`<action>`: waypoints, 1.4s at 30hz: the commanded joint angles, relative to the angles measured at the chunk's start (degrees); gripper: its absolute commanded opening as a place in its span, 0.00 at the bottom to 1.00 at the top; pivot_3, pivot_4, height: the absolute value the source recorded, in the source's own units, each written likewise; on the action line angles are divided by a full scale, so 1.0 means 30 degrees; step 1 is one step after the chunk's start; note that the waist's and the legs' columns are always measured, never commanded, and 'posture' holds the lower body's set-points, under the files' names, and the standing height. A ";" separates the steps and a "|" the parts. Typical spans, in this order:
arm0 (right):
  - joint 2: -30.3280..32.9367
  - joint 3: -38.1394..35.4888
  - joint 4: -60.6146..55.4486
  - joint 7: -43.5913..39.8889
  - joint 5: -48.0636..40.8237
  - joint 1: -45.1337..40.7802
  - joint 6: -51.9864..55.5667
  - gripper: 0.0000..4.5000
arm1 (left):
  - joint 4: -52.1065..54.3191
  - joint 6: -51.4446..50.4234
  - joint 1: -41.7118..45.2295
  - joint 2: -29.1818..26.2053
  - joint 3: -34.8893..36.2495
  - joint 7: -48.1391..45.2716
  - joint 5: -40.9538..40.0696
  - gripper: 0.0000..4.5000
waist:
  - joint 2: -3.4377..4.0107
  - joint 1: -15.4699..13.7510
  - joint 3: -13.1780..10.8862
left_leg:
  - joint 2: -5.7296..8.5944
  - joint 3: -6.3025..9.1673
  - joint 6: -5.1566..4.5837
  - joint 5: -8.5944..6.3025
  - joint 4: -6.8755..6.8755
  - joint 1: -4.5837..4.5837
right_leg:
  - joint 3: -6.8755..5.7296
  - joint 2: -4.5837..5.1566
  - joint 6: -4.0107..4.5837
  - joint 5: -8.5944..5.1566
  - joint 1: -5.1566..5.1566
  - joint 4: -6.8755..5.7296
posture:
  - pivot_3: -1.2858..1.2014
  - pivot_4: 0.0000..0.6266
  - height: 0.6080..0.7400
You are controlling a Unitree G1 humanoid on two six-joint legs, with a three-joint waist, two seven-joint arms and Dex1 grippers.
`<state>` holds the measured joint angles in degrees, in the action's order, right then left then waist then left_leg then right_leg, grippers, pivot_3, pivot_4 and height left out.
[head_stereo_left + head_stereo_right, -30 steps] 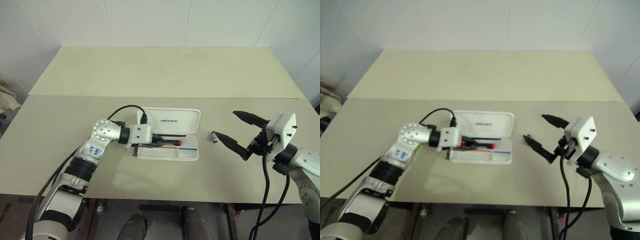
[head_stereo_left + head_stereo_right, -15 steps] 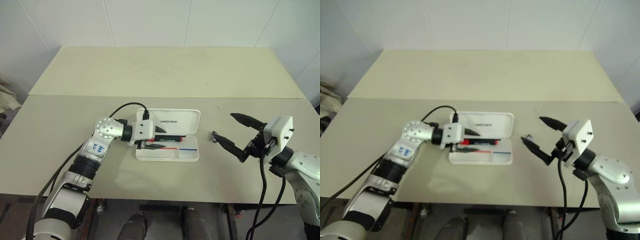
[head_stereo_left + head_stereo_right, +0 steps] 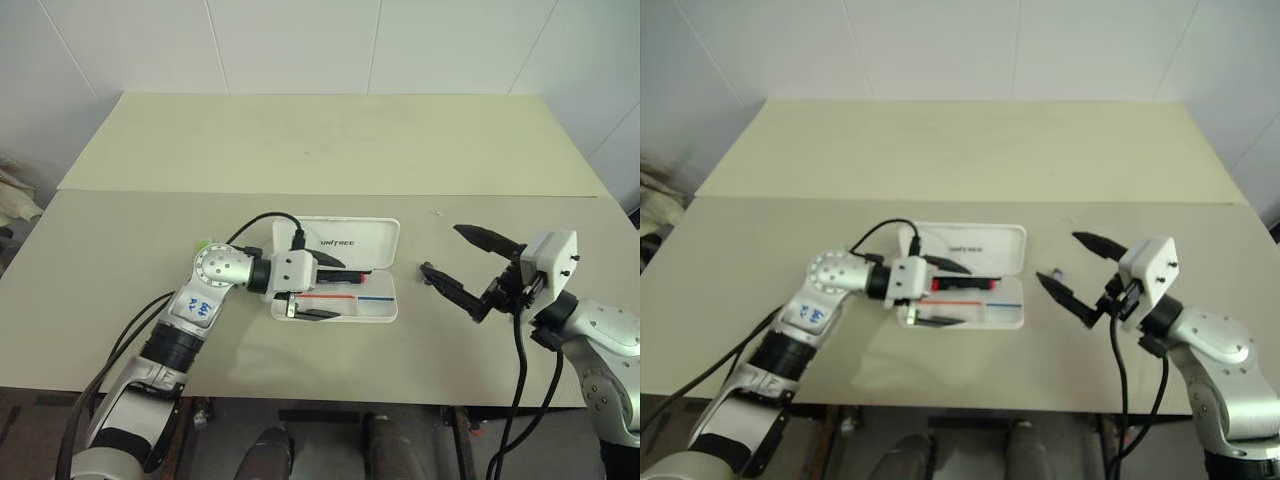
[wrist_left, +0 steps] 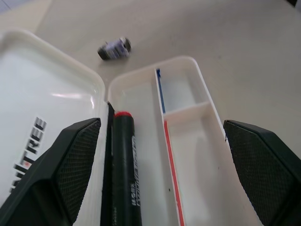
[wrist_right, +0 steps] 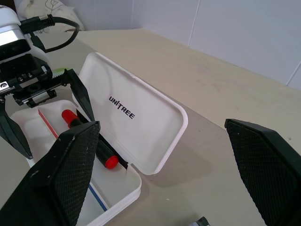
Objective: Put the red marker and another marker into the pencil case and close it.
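red marker (image 3: 338,283) lies in the open pencil case (image 3: 375,310).

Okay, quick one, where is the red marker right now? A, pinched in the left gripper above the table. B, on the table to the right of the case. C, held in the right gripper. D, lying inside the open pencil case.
D: the red marker lies in the open pencil case beside the hinge, and the left gripper stands open around it without pinching it.
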<state>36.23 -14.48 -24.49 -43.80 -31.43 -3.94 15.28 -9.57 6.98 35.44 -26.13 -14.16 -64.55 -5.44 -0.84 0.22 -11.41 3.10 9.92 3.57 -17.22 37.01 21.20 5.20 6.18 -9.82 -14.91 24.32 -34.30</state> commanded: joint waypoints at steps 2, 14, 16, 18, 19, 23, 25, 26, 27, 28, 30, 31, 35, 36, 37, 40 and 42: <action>-0.0135 0.0426 0.0054 -0.0179 0.0020 -0.0558 -0.0300 1.00 | 0.3602 -0.2156 -0.1435 -0.0958 0.1509 0.0286 -0.1998 1.00 | 0.0001 0.0021 0.0000 | -0.0003 0.0002 0.0000 0.0000 -0.0003 0.0000 | 0.0001 -0.0002 0.0001 0.0000 0.0007 -0.0007 | 0.52 0.24 1.00; -0.0331 0.2238 0.2802 -0.1926 0.0149 -0.3347 -0.0664 1.00 | 1.3003 -0.8776 -0.8578 -0.0016 0.7395 0.9980 -0.2444 1.00 | 0.0004 -0.0010 -0.0002 | -0.0004 -0.0003 0.0001 0.0000 0.0004 -0.0007 | 0.0016 0.0001 0.0010 0.0003 0.0002 -0.0005 | 0.52 0.24 1.00; -0.0351 0.2437 0.3196 -0.2251 0.0175 -0.3685 -0.0755 1.00 | 1.4193 -1.0864 -0.9881 0.0927 0.8647 1.2182 -0.2521 1.00 | -0.0001 0.0014 0.0000 | -0.0011 -0.0014 0.0001 -0.0002 -0.0005 -0.0014 | 0.0027 -0.0007 0.0009 0.0004 0.0004 0.0006 | 0.52 0.24 1.00; -0.0406 0.2653 0.3637 -0.2640 0.0229 -0.4034 -0.0825 1.00 | 1.4981 -1.1892 -1.1354 0.1365 0.9331 1.3828 -0.1666 1.00 | 0.0000 -0.0019 0.0000 | -0.0026 -0.0014 0.0003 -0.0002 -0.0013 -0.0014 | 0.0025 -0.0021 0.0013 0.0003 0.0020 -0.0007 | 0.52 0.24 1.00; -0.0450 0.2784 0.3895 -0.2855 0.0264 -0.4251 -0.0881 1.00 | 1.5130 -1.1944 -1.2182 0.1410 0.9387 1.4518 -0.0924 1.00 | 0.0000 -0.0014 0.0000 | -0.0029 -0.0013 0.0004 -0.0003 -0.0013 -0.0011 | 0.0024 -0.0025 0.0016 0.0001 0.0022 -0.0014 | 0.52 0.24 1.00; -0.0598 0.2963 0.4732 -0.3286 0.0432 -0.5021 -0.1040 1.00 | 1.5789 -1.3053 -1.3650 0.2247 0.9640 1.6992 0.0307 1.00 | -0.0001 -0.0063 0.0000 | -0.0031 -0.0029 0.0006 -0.0003 0.0007 -0.0012 | 0.0027 -0.0034 0.0041 0.0026 0.0007 0.0007 | 0.52 0.24 1.00; -0.0591 0.3047 0.5067 -0.3529 0.0509 -0.5375 -0.1112 1.00 | 1.5910 -1.4185 -1.3865 0.3004 1.0119 1.8239 0.0545 1.00 | -0.0005 -0.0115 -0.0001 | -0.0032 -0.0021 0.0009 -0.0001 0.0022 -0.0010 | 0.0021 -0.0035 0.0037 0.0043 -0.0005 0.0010 | 0.52 0.24 1.00; -0.0599 0.3072 0.5165 -0.3635 0.0549 -0.5488 -0.1129 1.00 | 1.5929 -1.4603 -1.3885 0.3208 1.0258 1.8582 0.0583 1.00 | -0.0007 -0.0112 0.0000 | -0.0030 -0.0023 0.0009 0.0001 0.0025 -0.0009 | 0.0022 -0.0035 0.0034 0.0055 -0.0007 0.0017 | 0.52 0.24 1.00; -0.0611 0.3123 0.5188 -0.3728 0.0575 -0.5611 -0.1095 1.00 | 1.5831 -1.5200 -1.3767 0.3454 1.0441 1.8861 0.0462 1.00 | -0.0007 -0.0100 0.0001 | -0.0032 -0.0024 0.0010 0.0002 0.0023 -0.0013 | 0.0022 -0.0037 0.0035 0.0063 -0.0014 0.0027 | 0.52 0.24 1.00; -0.0630 0.3151 0.5179 -0.3783 0.0596 -0.5673 -0.1066 1.00 | 1.5777 -1.5599 -1.3662 0.3572 1.0531 1.8996 0.0337 1.00 | -0.0007 -0.0074 0.0001 | -0.0037 -0.0024 0.0011 0.0002 0.0023 -0.0017 | 0.0022 -0.0045 0.0036 0.0065 -0.0014 0.0027 | 0.52 0.24 1.00; -0.0623 0.3167 0.5030 -0.3846 0.0586 -0.5734 -0.0941 1.00 | 1.5716 -1.6187 -1.3232 0.3790 1.0495 1.9345 0.0255 1.00 | -0.0007 -0.0053 0.0001 | -0.0049 -0.0025 0.0011 0.0002 0.0021 -0.0016 | 0.0022 -0.0059 0.0039 0.0066 -0.0013 0.0027 | 0.52 0.24 1.00; -0.0613 0.3145 0.4971 -0.3855 0.0578 -0.5727 -0.0902 1.00 | 1.5705 -1.6475 -1.2996 0.3910 1.0394 1.9477 0.0220 1.00 | -0.0007 -0.0056 0.0001 | -0.0052 -0.0025 0.0011 0.0002 0.0021 -0.0016 | 0.0023 -0.0064 0.0040 0.0067 -0.0013 0.0028 | 0.52 0.24 1.00; -0.0604 0.3105 0.4819 -0.3816 0.0618 -0.5671 -0.0846 1.00 | 1.5396 -1.7659 -1.2146 0.4371 1.0144 2.0162 0.0341 1.00 | -0.0007 -0.0057 0.0001 | -0.0055 -0.0026 0.0015 0.0003 0.0020 -0.0016 | 0.0023 -0.0066 0.0043 0.0070 -0.0013 0.0035 | 0.52 0.24 1.00; -0.0591 0.3090 0.4748 -0.3790 0.0614 -0.5641 -0.0819 1.00 | 1.5078 -1.7852 -1.1834 0.4401 0.9984 2.0234 0.0366 1.00 | -0.0007 -0.0056 0.0001 | -0.0055 -0.0027 0.0015 0.0003 0.0018 -0.0014 | 0.0023 -0.0066 0.0043 0.0070 -0.0013 0.0039 | 0.52 0.24 1.00; -0.0574 0.3070 0.4674 -0.3774 0.0602 -0.5608 -0.0791 1.00 | 1.4751 -1.7999 -1.1540 0.4453 0.9815 2.0285 0.0366 1.00 | -0.0007 -0.0058 0.0001 | -0.0055 -0.0026 0.0015 0.0003 0.0016 -0.0013 | 0.0022 -0.0066 0.0043 0.0070 -0.0013 0.0043 | 0.52 0.24 1.00; -0.0546 0.3031 0.4460 -0.3707 0.0586 -0.5523 -0.0711 1.00 | 1.4138 -1.8235 -1.1001 0.4628 0.9587 2.0513 0.0383 1.00 | -0.0007 -0.0027 0.0001 | -0.0055 -0.0028 0.0016 0.0003 0.0017 -0.0014 | 0.0023 -0.0066 0.0043 0.0071 -0.0012 0.0044 | 0.52 0.24 1.00; -0.0490 0.2918 0.4279 -0.3620 0.0554 -0.5478 -0.0625 1.00 | 1.3669 -1.8548 -1.0566 0.5219 0.9812 2.0783 0.0043 1.00 | -0.0007 -0.0016 0.0001 | -0.0062 -0.0032 0.0020 0.0000 0.0015 -0.0013 | 0.0026 -0.0073 0.0042 0.0072 -0.0012 0.0054 | 0.52 0.24 1.00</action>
<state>34.37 -4.84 -9.00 -54.88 -29.32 -20.05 13.68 31.48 -48.29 2.98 -10.98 14.64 -3.07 -4.59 -0.86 0.18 -11.40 2.91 9.82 3.63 -17.22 37.04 21.15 5.28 5.96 -9.69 -14.70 24.28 -34.13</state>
